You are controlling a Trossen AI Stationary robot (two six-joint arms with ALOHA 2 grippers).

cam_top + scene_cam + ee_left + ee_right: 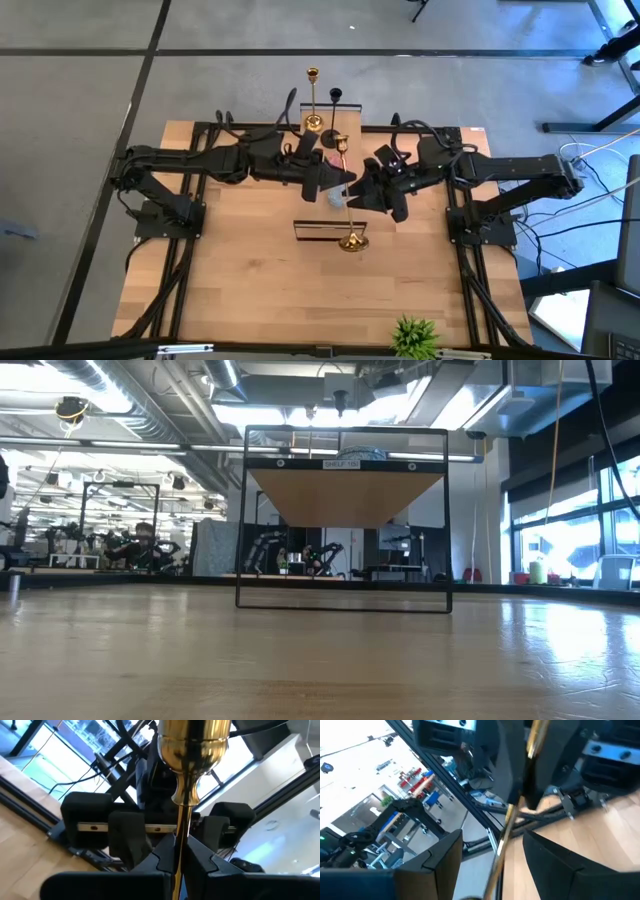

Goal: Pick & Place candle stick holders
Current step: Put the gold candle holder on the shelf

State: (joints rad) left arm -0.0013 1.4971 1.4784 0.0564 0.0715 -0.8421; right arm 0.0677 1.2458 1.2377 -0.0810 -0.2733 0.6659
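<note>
Nearest, at the table's (250, 300) front edge, sits a small green plant (415, 336). Farther in, at mid-table, stands a black wire frame (330, 232); the low view shows it as an upright rectangle with a wood panel under its top bar. In the high view, the round base of the held holder (352, 241), a gold one, shows over the frame's right end. Whether the base touches the frame cannot be told. Its thin stem runs away from there to a small cup near the far side, passing between the two grippers. The left gripper (341, 181) reaches in from the left, and its wrist view shows its fingers (157, 857) closed tight on the stem just below the cup, so it has hold of the holder. The right gripper (364, 192) comes in from the right, just beside the left one. In its own wrist view its fingers (445, 855) stand wide apart, with the stem lying in the gap between them and nothing gripped. Beyond both grippers, close to the table's far edge, the other two holders stand upright on their bases. The gold holder (313, 121) is on the left and the black holder (331, 131) is just beside it on the right.
</note>
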